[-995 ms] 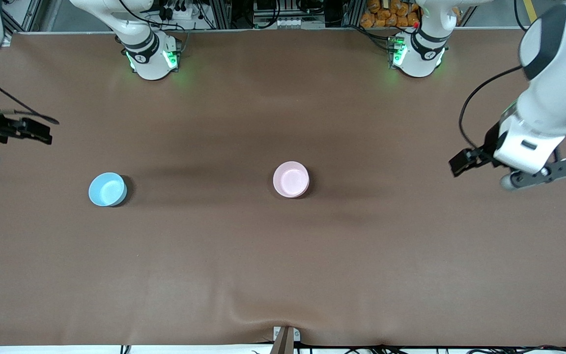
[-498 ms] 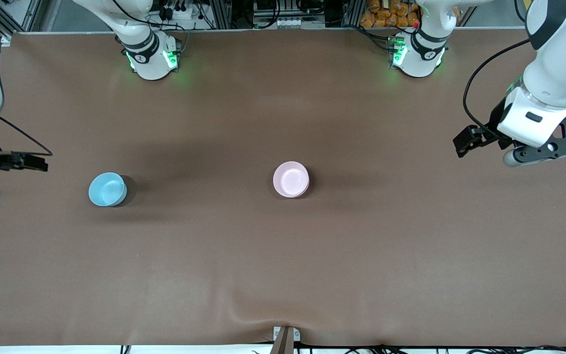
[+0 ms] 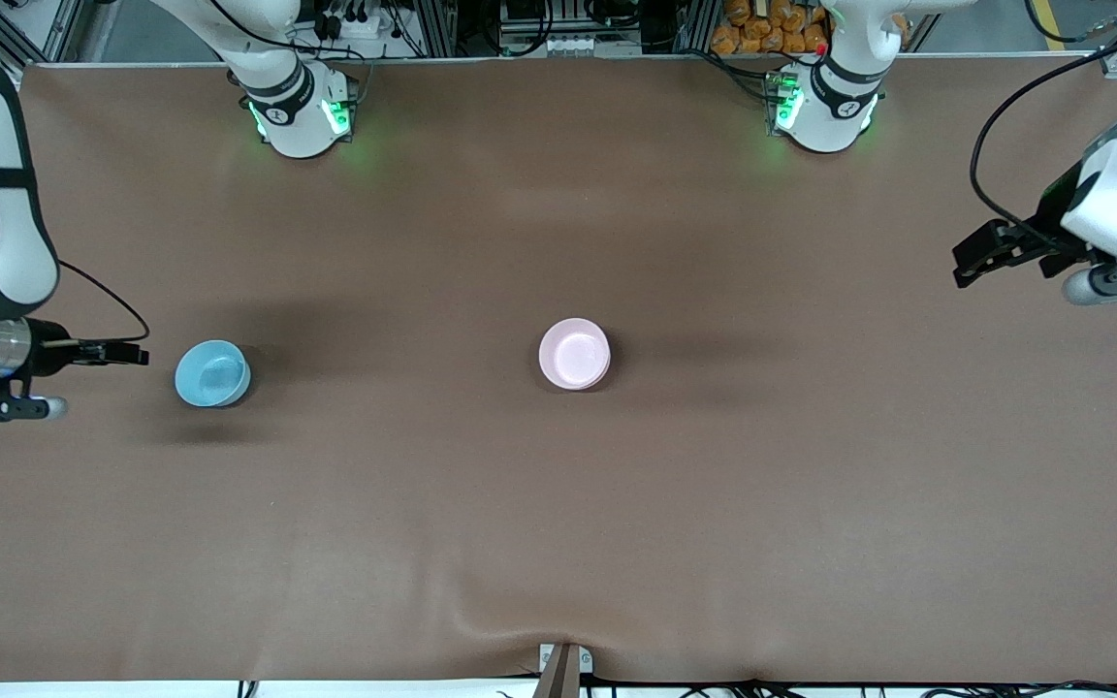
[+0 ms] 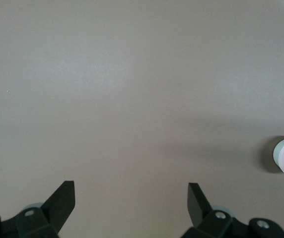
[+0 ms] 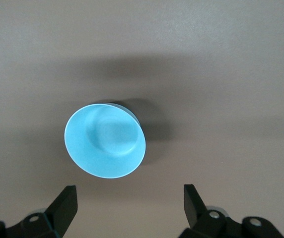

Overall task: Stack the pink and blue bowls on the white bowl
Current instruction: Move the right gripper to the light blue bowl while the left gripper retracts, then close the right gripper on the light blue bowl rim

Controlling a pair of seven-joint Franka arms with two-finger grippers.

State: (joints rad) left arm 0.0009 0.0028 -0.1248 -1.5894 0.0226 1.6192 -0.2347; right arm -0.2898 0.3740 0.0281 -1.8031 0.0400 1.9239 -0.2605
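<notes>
Nothing to read here — no words, labels, brand names or numbers show on the bowls, the arms or the brown table cover, in any of the three views.

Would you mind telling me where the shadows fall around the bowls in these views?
Front view: soft dark bands stretch across the table beside the blue bowl and pink bowl. Right wrist view: a dark shadow hugs the blue bowl's edge.

Even, diffuse overhead light; no glare on the matte brown table (image 3: pixel 558 504). Soft broad shadows lie beside the pink bowl (image 3: pixel 574 354) and blue bowl (image 3: pixel 212 373). Green lamp glow tints the edge by the bases. Wrist views are slightly soft.
</notes>
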